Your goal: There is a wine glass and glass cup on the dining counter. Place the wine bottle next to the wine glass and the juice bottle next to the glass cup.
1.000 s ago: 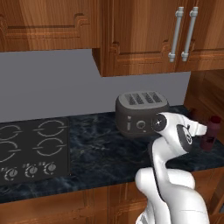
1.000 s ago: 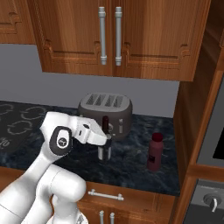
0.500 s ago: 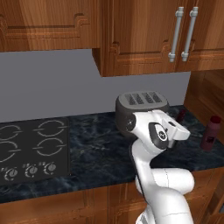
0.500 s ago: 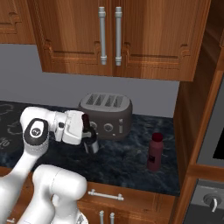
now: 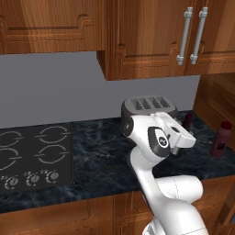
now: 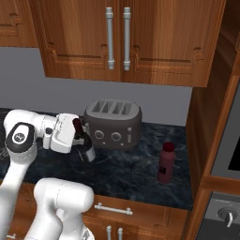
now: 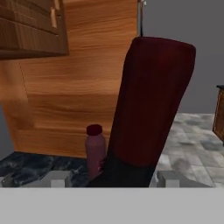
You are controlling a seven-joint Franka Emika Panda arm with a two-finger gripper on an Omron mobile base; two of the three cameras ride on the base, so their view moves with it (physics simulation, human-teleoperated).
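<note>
My gripper point(image 6: 84, 149) is shut on the wine bottle point(image 6: 80, 137), a near-black bottle with a dark red neck top, held above the marbled counter just in front of the toaster's left end. In the hand view its red neck point(image 7: 153, 100) rises between my fingertips point(image 7: 59, 179). From the left base camera its top point(image 5: 187, 120) peeks out behind the hand. The juice bottle point(image 6: 166, 161), slim and dark red with a red cap, stands on the counter to the right point(image 5: 221, 140) and shows behind the held bottle point(image 7: 95, 151). The wine glass, glass cup and dining counter are out of view.
A grey four-slot toaster point(image 6: 112, 124) sits at the back of the marbled counter point(image 6: 126, 168). A black stove point(image 5: 32, 156) lies at the left. Wooden cabinets point(image 6: 117, 37) hang overhead, and a tall wooden side panel point(image 6: 206, 136) closes the right end.
The arm has swung left across the front of the toaster, carrying the wine bottle away from the juice bottle. The juice bottle has stayed put.
</note>
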